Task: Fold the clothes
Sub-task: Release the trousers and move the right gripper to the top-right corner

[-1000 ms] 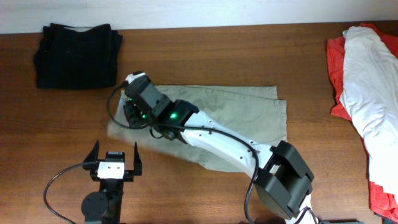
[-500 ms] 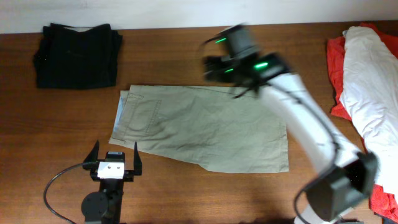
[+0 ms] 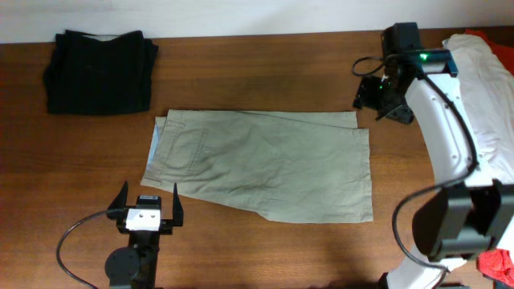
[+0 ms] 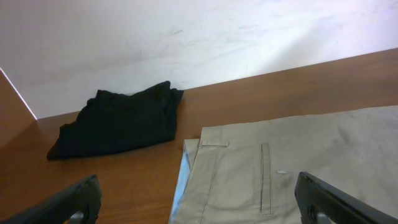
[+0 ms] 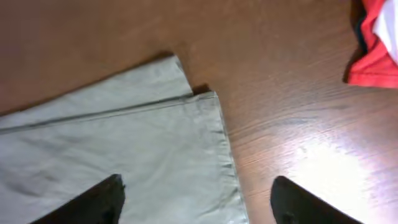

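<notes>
**A:** What's the cloth like?

**B:** The trousers (image 3: 261, 164) are pale khaki cotton with faint creases. They lie flat in the middle of the table (image 3: 265, 72), one leg over the other, waistband to the left and hems to the right. A straight pocket seam shows near the waistband.

**A:** And the surface?

**B:** Brown grained wood with a glossy patch by the hems, and a white wall (image 4: 186, 37) behind it. A folded black garment (image 3: 100, 71) sits far left, and the white and red garments (image 3: 474, 96) are heaped at the right edge.

**A:** The pincers?

**B:** The left pincer (image 3: 149, 201) is spread wide and empty, near the waistband end. The right pincer (image 3: 384, 103) is less wide, holds nothing, and hangs by the far hem corner.
</notes>
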Controlling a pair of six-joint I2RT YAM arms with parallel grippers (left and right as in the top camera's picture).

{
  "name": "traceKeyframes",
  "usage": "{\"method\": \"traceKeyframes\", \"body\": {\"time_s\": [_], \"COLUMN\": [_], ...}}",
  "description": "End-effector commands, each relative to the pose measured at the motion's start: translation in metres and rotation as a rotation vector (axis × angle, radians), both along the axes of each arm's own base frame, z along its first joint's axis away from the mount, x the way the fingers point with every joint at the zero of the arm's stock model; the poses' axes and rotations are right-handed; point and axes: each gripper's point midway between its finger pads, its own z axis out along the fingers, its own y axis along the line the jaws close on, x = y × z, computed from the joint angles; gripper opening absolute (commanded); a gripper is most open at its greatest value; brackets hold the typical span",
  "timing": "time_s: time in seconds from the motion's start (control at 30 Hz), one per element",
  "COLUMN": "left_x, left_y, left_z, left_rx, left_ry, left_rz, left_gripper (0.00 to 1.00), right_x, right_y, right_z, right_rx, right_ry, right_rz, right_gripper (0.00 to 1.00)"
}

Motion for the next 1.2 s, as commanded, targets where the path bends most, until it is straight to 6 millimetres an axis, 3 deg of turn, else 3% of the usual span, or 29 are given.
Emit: {"method": "traceKeyframes", "body": {"time_s": [0.0, 0.1, 0.33, 0.47, 0.73, 0.9, 1.17], "left_x": [0.0, 0.0, 0.0, 0.0, 0.0, 0.0, 0.0], "left_y": [0.002, 0.002, 0.002, 0.002, 0.002, 0.002, 0.002], "left_z": [-0.002, -0.002, -0.002, -0.002, -0.002, -0.002, -0.002], "left_rx": [0.013, 0.013, 0.013, 0.013, 0.013, 0.013, 0.013], "left_ry": [0.002, 0.002, 0.002, 0.002, 0.002, 0.002, 0.002], "left_rz": [0.01, 0.01, 0.01, 0.01, 0.01, 0.01, 0.01], "left_gripper": [0.99, 0.99, 0.99, 0.99, 0.99, 0.99, 0.99], "right_x": [0.0, 0.001, 0.003, 0.006, 0.015, 0.013, 0.007], "right_y": [-0.007, -0.011, -0.016, -0.027, -0.012, -0.011, -0.009], "right_z": [-0.032, -0.057, -0.12, -0.139, -0.145, -0.147, -0.152], "right_rx": [-0.027, -0.03, -0.029, -0.02, 0.135, 0.139, 0.147], "right_ry": [0.089, 0.154, 0.281, 0.296, 0.251, 0.26, 0.277], "right_rz": [0.057, 0.079, 0.12, 0.1, 0.19, 0.191, 0.189], "right_gripper": [0.69, 0.6, 0.65, 0.64, 0.5, 0.48, 0.37]}}
